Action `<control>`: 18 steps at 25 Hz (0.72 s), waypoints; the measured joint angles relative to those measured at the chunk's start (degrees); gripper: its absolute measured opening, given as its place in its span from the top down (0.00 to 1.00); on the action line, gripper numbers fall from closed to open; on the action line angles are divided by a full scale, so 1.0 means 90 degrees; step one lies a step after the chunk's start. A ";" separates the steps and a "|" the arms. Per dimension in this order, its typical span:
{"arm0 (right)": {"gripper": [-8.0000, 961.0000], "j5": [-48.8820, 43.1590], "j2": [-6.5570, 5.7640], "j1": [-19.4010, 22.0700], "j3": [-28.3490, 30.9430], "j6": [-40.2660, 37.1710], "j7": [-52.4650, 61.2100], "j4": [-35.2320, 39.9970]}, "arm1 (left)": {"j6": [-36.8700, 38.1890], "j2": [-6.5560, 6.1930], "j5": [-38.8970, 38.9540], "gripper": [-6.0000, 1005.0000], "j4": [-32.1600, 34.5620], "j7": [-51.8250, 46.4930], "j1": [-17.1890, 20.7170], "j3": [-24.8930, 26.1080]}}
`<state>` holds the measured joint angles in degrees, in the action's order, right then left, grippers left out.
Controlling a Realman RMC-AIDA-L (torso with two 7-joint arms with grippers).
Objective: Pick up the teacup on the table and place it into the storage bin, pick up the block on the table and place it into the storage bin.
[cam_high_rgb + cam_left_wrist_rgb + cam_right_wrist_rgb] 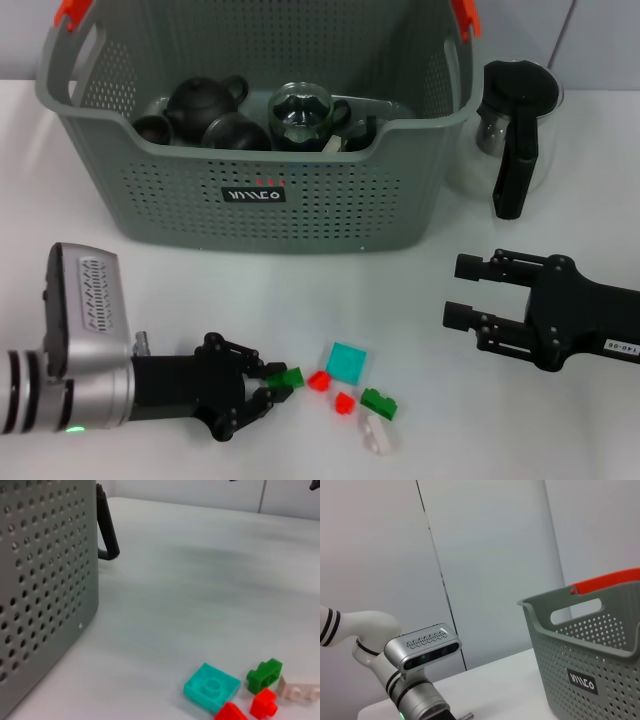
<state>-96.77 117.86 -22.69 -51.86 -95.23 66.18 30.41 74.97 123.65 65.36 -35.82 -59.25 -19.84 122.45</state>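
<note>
Head view: left tool (272, 384) pinches studded green block (287, 378).

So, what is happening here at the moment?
The left pincer is low on the table, closed on a small green block at the edge of a loose group of blocks. The right pincer hovers open on the other side, holding nothing. The storage bin behind them already holds dark teaware and a glass pot. A glass pitcher stands beside the bin.
</note>
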 joint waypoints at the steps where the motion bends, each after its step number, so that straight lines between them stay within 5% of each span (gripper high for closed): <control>1: 0.33 0.0000 0.0000 0.0001 0.0000 -0.0004 0.0000 0.0000 | 0.0083 -0.0004 0.0009 0.79 -0.0044 -0.0008 0.0018 0.0047; 5: 0.33 0.0000 0.0001 0.0002 0.0000 -0.0009 0.0000 0.0000 | 0.0841 -0.0007 0.0035 0.80 -0.0403 -0.0102 0.0101 0.0547; 11: 0.33 0.0000 0.0001 0.0001 0.0000 -0.0005 -0.0007 0.0000 | 0.2872 -0.0001 0.0167 0.80 -0.1305 -0.1307 -0.0171 0.2764; 18: 0.33 0.0000 0.0024 -0.0055 -0.0014 0.0013 -0.0010 -0.0006 | 0.2750 -0.0021 0.0779 0.76 -0.3359 -0.4543 -0.1107 0.3008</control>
<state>-96.77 118.07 -23.19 -51.99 -95.11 66.09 30.36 99.72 123.46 72.37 -66.05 -100.14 -29.80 149.52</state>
